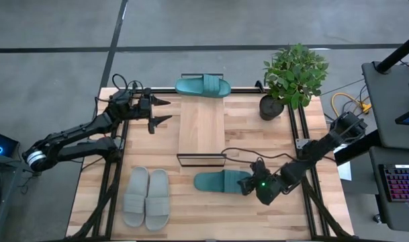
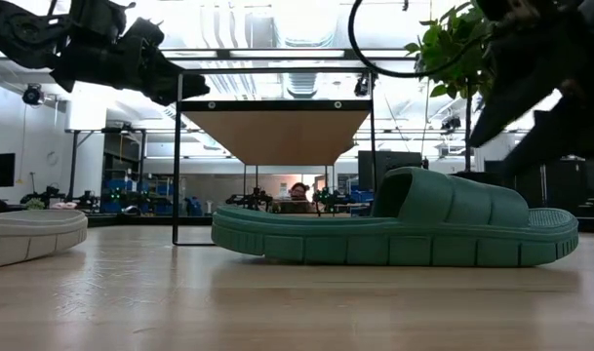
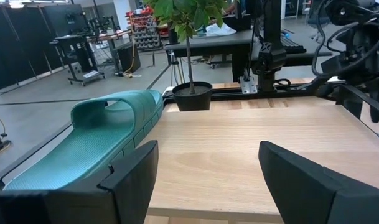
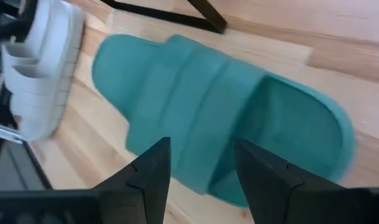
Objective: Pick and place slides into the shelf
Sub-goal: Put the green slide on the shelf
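One teal-green slide lies sole-down on the table, just near of the shelf. My right gripper is open and hovers over this slide's toe end, one finger on each side, touching nothing. The second teal slide lies across the shelf's far end. The light grey pair rests side by side on the table's near left part. My left gripper is open, held in the air left of the shelf's plank top.
A potted plant stands at the table's far right corner. Black frame rails run along the table's left and right sides. Cables trail from my right arm. The shelf's plank top is bare between its two ends.
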Available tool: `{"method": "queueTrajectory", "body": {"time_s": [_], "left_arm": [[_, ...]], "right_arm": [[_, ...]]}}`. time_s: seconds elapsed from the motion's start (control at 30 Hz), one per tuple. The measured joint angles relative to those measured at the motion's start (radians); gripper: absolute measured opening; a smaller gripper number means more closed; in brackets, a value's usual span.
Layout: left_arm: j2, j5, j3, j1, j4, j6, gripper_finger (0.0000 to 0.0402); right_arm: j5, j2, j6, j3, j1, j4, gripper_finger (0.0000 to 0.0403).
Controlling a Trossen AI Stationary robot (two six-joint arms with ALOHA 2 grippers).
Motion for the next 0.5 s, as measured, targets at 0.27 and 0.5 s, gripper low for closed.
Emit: {"method": "queueTrajectory", "body": {"time_s": [0.27, 0.5], "left_arm": [[0.0, 0.0, -0.002, 0.0, -0.002, 0.0, 0.0262], [0.0, 0.0, -0.002, 0.0, -0.008, 0.0, 0.0262]], "right_arm": [[0.021, 0.03, 0.036, 0.0, 0.001, -0.015, 0.0166], [0.03, 0.072, 0.047, 0.0, 0.001, 0.003, 0.016]]}}
